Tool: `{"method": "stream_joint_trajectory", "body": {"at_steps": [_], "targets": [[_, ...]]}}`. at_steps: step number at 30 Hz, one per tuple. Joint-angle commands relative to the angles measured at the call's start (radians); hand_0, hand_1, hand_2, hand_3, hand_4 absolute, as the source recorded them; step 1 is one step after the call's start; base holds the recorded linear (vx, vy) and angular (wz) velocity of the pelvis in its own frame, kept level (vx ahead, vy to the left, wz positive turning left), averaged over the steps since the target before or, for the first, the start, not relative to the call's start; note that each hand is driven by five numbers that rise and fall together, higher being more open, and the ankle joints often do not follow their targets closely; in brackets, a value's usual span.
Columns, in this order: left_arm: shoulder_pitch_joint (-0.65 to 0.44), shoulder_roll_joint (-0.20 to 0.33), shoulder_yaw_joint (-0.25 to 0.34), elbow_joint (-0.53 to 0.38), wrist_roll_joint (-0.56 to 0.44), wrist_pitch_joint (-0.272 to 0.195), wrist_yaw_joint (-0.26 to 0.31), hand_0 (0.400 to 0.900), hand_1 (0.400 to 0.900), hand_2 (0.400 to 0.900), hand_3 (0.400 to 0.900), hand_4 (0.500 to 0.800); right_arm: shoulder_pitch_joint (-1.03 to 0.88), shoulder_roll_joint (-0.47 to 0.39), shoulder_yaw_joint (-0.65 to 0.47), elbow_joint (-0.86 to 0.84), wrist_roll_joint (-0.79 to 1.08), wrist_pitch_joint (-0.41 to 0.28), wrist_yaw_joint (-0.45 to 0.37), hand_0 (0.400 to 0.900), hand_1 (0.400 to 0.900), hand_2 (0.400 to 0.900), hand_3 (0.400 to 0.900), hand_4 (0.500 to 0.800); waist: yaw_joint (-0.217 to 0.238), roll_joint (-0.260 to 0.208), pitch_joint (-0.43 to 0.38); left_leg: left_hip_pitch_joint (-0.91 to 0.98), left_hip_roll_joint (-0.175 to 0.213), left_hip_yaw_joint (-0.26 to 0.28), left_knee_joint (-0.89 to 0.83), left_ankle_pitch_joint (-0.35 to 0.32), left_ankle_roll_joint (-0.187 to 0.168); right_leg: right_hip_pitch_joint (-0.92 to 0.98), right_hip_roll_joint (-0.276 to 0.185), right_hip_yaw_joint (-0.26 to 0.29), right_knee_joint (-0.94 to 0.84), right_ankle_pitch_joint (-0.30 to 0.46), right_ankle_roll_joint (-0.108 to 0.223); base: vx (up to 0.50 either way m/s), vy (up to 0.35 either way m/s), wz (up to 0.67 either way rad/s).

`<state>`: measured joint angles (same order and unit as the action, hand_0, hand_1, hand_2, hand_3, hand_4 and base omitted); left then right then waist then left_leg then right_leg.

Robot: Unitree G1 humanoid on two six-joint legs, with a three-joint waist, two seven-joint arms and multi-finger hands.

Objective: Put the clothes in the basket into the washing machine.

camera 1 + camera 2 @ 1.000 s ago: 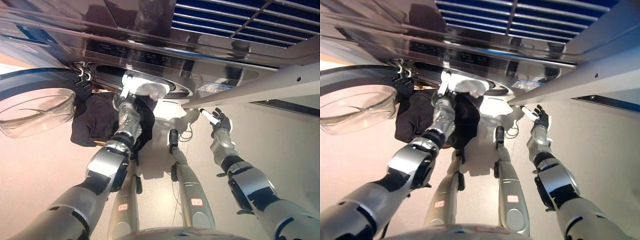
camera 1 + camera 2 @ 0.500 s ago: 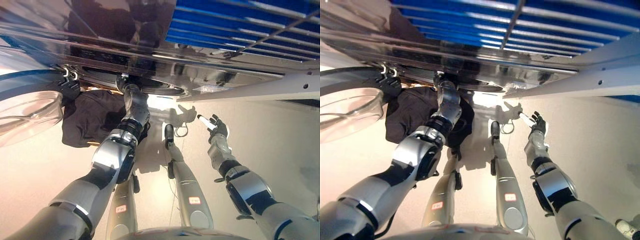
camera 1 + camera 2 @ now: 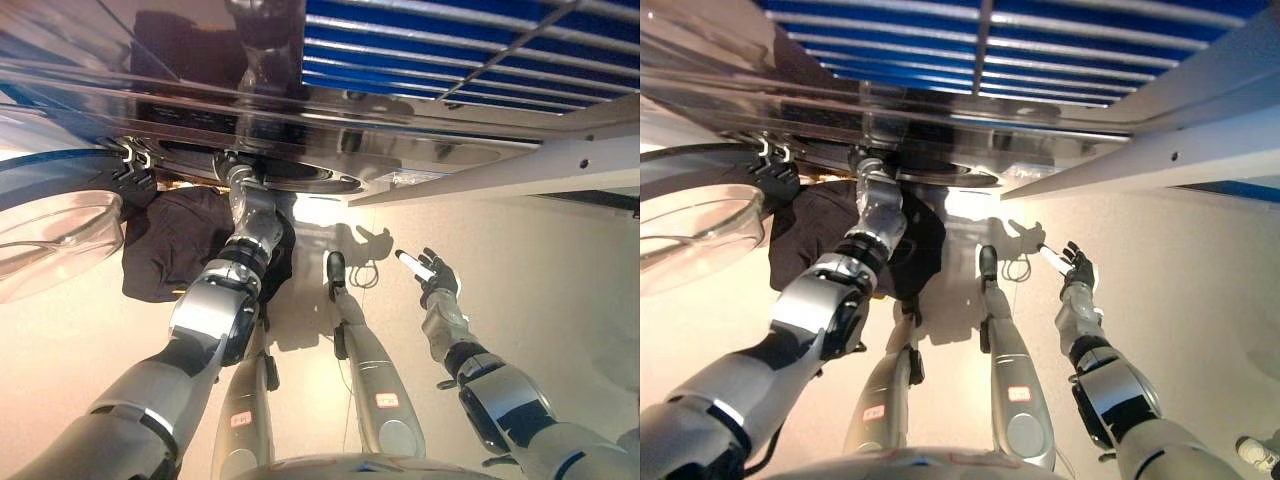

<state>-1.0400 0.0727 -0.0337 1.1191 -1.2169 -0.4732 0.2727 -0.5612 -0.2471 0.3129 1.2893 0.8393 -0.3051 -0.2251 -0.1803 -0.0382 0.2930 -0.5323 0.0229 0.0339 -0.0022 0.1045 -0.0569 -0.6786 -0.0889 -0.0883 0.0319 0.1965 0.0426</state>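
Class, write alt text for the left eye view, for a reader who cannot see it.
The robot's left arm reaches into the washing machine drum opening, its hand hidden inside. Dark clothes lie below the opening beside the open glass door. The right hand hangs open over the floor, apart from the machine.

We're in a laundry spot, likely home or test setup: front-load washing machine with glossy steel front, round glass door swung open, dark clothes heaped below it, plain beige floor.
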Motion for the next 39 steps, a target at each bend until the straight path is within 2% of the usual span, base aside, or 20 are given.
{"method": "stream_joint_trajectory", "body": {"at_steps": [1,4,6,7,10,11,12,13,16,17,23,29,33,39], "targets": [[0.077,0.043,-0.048,0.104,0.191,-0.007,-0.01,0.9,0.9,0.9,0.9,0.8,0.089,-0.016,-0.042,0.074,-0.018,-0.054,-0.001,0.9,0.9,0.9,0.9,0.8,0.042,-0.016,-0.14,0.036,-0.026,-0.071,-0.008,-0.014,0.004,0.144,0.068,-0.069,-0.026,-0.058,0.038,0.01,-0.027,0.2],[0.214,0.077,-0.062,0.146,0.268,0.029,-0.032,0.9,0.9,0.9,0.9,0.8,0.1,-0.033,-0.074,0.081,-0.026,-0.048,0.007,0.9,0.9,0.9,0.9,0.8,0.065,-0.011,-0.144,0.089,-0.029,-0.08,-0.021,-0.005,0.003,0.198,0.063,-0.084,-0.028,-0.064,0.035,0.01,-0.014,0.23],[0.361,0.083,-0.075,0.173,0.345,0.062,-0.064,0.9,0.9,0.9,0.9,0.8,0.137,-0.051,-0.107,0.092,-0.043,-0.029,0.029,0.9,0.9,0.9,0.9,0.8,0.091,-0.004,-0.155,0.158,-0.033,-0.089,-0.042,-0.005,0.0,0.27,0.062,-0.096,-0.034,-0.076,0.035,0.04,-0.019,0.33],[0.362,0.083,-0.076,0.171,0.346,0.062,-0.064,0.9,0.9,0.9,0.9,0.8,0.138,-0.051,-0.108,0.091,-0.043,-0.029,0.028,0.9,0.9,0.9,0.9,0.8,0.09,-0.005,-0.155,0.155,-0.035,-0.09,-0.044,0.002,0.0,0.269,0.06,-0.097,-0.037,-0.07,0.035,0.04,-0.02,0.29],[0.501,0.087,-0.086,0.187,0.429,0.091,-0.099,0.9,0.9,0.9,0.9,0.8,0.184,-0.062,-0.136,0.096,-0.065,-0.009,0.055,0.9,0.9,0.9,0.9,0.8,0.114,0.007,-0.174,0.214,-0.039,-0.101,-0.063,0.013,-0.002,0.337,0.054,-0.109,-0.052,-0.077,0.037,0.02,-0.013,0.3],[0.58,0.101,-0.087,0.195,0.494,0.104,-0.122,0.9,0.9,0.9,0.9,0.8,0.22,-0.067,-0.154,0.092,-0.081,0.003,0.073,0.9,0.9,0.9,0.9,0.8,0.126,0.013,-0.194,0.239,-0.039,-0.104,-0.07,0.017,-0.002,0.369,0.05,-0.119,-0.066,-0.08,0.039,0.01,-0.002,0.24],[0.585,0.1,-0.088,0.192,0.496,0.104,-0.121,0.9,0.9,0.9,0.9,0.8,0.224,-0.066,-0.153,0.091,-0.081,0.004,0.073,0.9,0.9,0.9,0.9,0.8,0.126,0.013,-0.193,0.243,-0.039,-0.105,-0.071,0.017,-0.002,0.374,0.05,-0.12,-0.069,-0.079,0.039,0.03,0.004,0.22],[0.669,0.109,-0.09,0.204,0.566,0.12,-0.152,0.9,0.9,0.9,0.9,0.8,0.279,-0.069,-0.171,0.081,-0.107,0.012,0.103,0.9,0.9,0.9,0.9,0.8,0.135,0.019,-0.214,0.268,-0.04,-0.106,-0.074,0.018,-0.002,0.405,0.049,-0.123,-0.083,-0.08,0.042,0.03,0.001,0.09],[0.774,0.122,-0.1,0.216,0.67,0.132,-0.177,0.9,0.9,0.9,0.9,0.8,0.348,-0.067,-0.179,0.062,-0.147,0.018,0.141,0.9,0.9,0.9,0.9,0.8,0.151,0.024,-0.241,0.305,-0.044,-0.107,-0.076,0.015,0.001,0.452,0.049,-0.131,-0.103,-0.08,0.045,0.02,0.006,0.07],[0.776,0.122,-0.101,0.215,0.671,0.132,-0.177,0.9,0.9,0.9,0.9,0.8,0.351,-0.067,-0.179,0.06,-0.147,0.018,0.141,0.9,0.9,0.9,0.9,0.8,0.152,0.023,-0.241,0.308,-0.044,-0.107,-0.076,0.015,0.001,0.454,0.049,-0.13,-0.104,-0.08,0.045,0.0,0.01,0.04],[0.931,0.137,-0.115,0.228,0.851,0.155,-0.2,0.9,0.9,0.9,0.9,0.8,0.478,-0.052,-0.166,0.041,-0.258,0.048,0.201,0.9,0.9,0.9,0.9,0.8,0.177,0.026,-0.295,0.389,-0.039,-0.109,-0.085,0.006,0.004,0.539,0.046,-0.136,-0.107,-0.096,0.052,0.04,0.017,0.07],[1.02,0.12,-0.142,0.237,0.945,0.173,-0.251,0.9,0.9,0.9,0.9,0.8,0.581,-0.033,-0.138,0.041,-0.376,0.068,0.234,0.9,0.9,0.9,0.9,0.8,0.189,0.031,-0.33,0.452,-0.045,-0.133,-0.085,-0.008,0.011,0.618,0.037,-0.163,-0.093,-0.123,0.053,0.03,0.027,0.21],[1.03,0.116,-0.152,0.241,0.961,0.184,-0.281,0.9,0.9,0.9,0.9,0.8,0.604,-0.023,-0.112,0.049,-0.428,0.079,0.249,0.9,0.9,0.9,0.9,0.8,0.194,0.033,-0.353,0.474,-0.051,-0.154,-0.085,-0.018,0.015,0.648,0.028,-0.181,-0.086,-0.133,0.056,0.03,0.031,0.18],[1.018,0.127,-0.184,0.197,0.99,0.187,-0.28,0.9,0.9,0.9,0.9,0.8,0.605,-0.016,-0.078,0.033,-0.458,0.089,0.253,0.9,0.9,0.9,0.9,0.8,0.219,0.031,-0.365,0.488,-0.062,-0.19,-0.085,-0.022,0.019,0.68,0.016,-0.21,-0.082,-0.142,0.058,0.01,0.021,0.23]]}}
